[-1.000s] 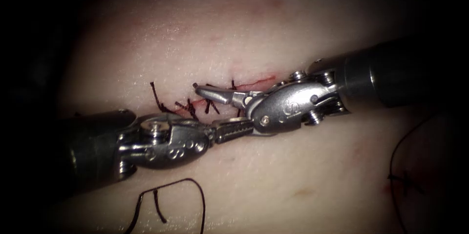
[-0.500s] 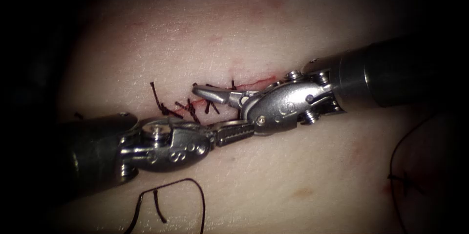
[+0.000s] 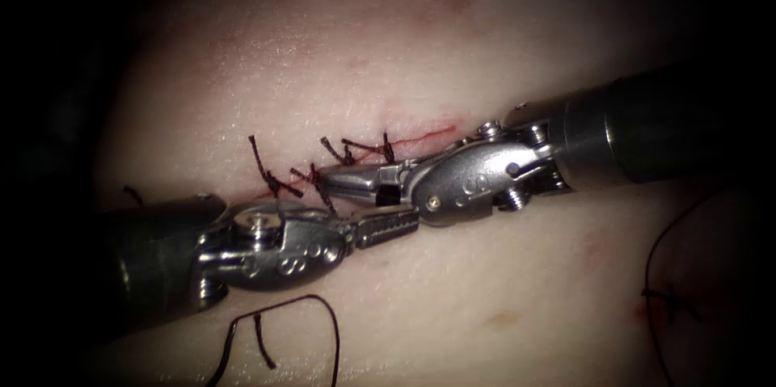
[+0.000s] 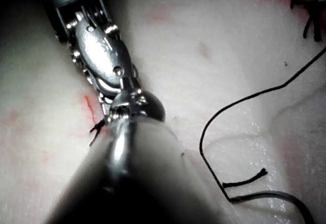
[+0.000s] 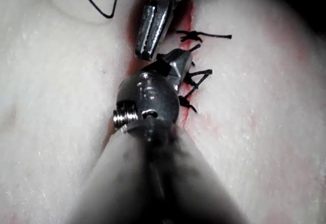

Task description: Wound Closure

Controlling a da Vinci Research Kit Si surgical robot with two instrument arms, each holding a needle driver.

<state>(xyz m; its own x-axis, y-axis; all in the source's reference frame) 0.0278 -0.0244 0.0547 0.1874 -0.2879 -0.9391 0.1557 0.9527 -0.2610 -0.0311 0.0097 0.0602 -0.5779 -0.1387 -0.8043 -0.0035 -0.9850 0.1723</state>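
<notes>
While squinting at the endoscope view, can make out the right tool (image 3: 352,181) lying low and flat along the cut (image 3: 408,141), jaws pressed narrow right among the dark stitches (image 3: 356,149). Honestly can't tell whether pinching a bit of stitch thread or nothing at all. Same story in the right wrist view: right tool (image 5: 175,66) nosed in against the stitches (image 5: 196,79). Also spotting the left tool (image 3: 388,225) just on the near side, jaws closed on nothing, nearly touching the right tool's wrist. Can't tell where the needle sits. Noticing a loose thread (image 3: 323,322) looped on the tissue (image 3: 501,274) at near left, well apart from both tools. Seeing thin red fluid (image 3: 432,132) along the cut's right end.
</notes>
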